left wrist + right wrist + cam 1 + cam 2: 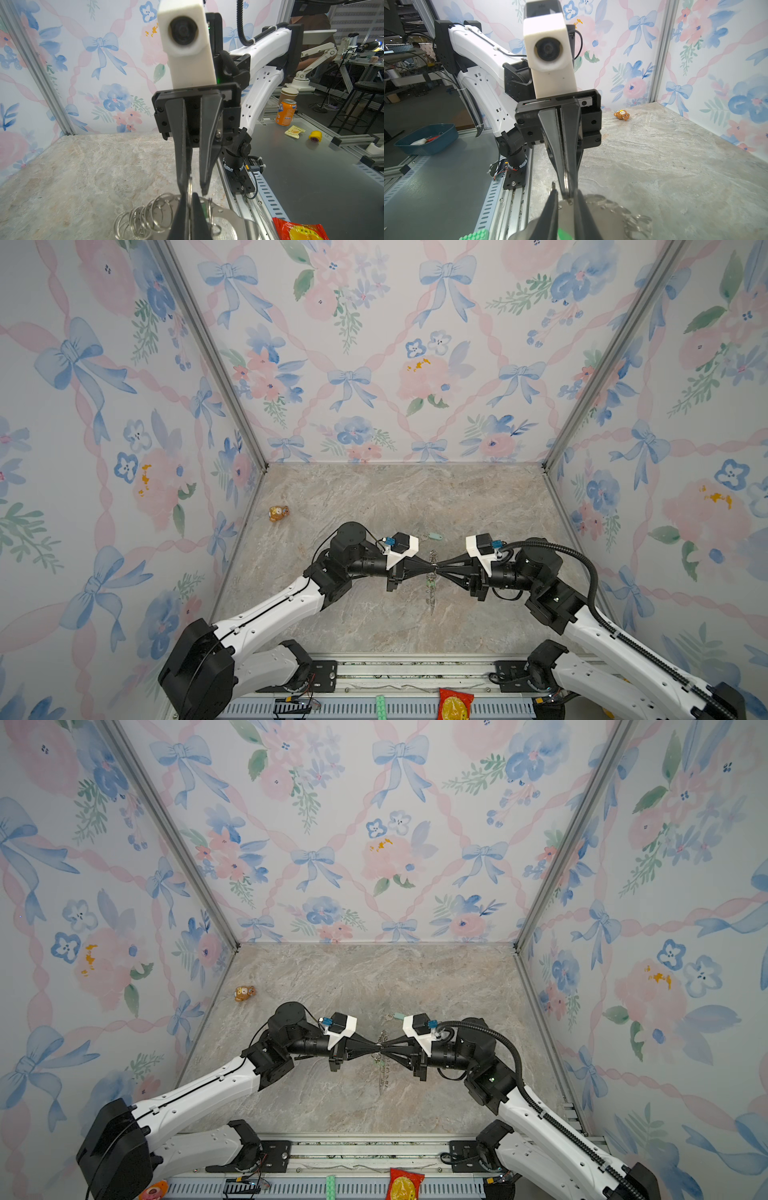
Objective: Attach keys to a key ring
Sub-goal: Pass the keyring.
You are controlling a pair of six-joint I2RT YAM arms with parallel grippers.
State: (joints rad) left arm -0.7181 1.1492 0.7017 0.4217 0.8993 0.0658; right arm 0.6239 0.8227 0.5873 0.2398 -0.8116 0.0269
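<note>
In both top views my two grippers meet tip to tip above the middle of the marble table. The key ring (433, 597) (383, 1081) hangs edge-on between them. Seen from the left wrist, my left gripper (189, 200) is shut on one small silver ring of the key ring's grey band (228, 216). More small rings (145, 214) fan out beside it. From the right wrist, my right gripper (565, 199) stands narrowly open, its fingers on either side of the band (564, 214) and that pinched ring. A bright green key (204, 207) (564, 233) sits at the band. The mint key (435, 536) (398, 1016) lies on the table behind the grippers.
An orange-brown bear figurine (278, 513) (622, 115) lies near the left wall. A red snack packet (455, 703) and a green brick (380, 703) lie on the front rail. Outside the cell stand an orange can (285, 112) and a blue tray (427, 136).
</note>
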